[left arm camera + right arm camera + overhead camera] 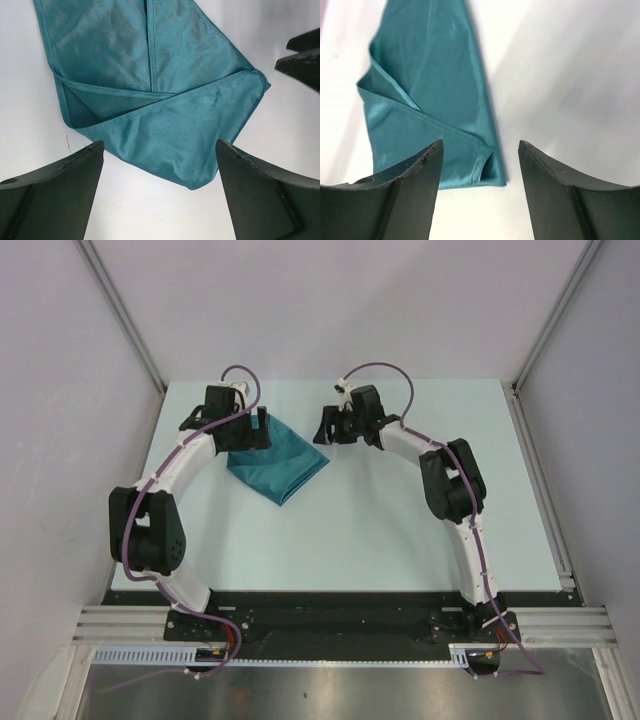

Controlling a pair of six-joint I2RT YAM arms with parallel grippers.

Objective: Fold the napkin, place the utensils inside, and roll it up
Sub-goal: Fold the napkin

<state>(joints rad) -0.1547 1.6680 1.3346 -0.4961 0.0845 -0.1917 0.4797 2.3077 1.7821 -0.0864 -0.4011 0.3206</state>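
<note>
Judging by the layered flaps, we take folding as the step in hand: the napkin [277,468] lies flat on the worktop [400,530], beneath the left fingers [65,175] and just beside the right fingers [555,185]. Both pairs stand apart, gripping nothing. No spoon is in view; the next move calls for gripping the napkin's corner with the right fingers.

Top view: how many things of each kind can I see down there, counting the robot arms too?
Teal napkin: 1
Robot arms: 2, the left arm and the right arm
Total: 3
</note>
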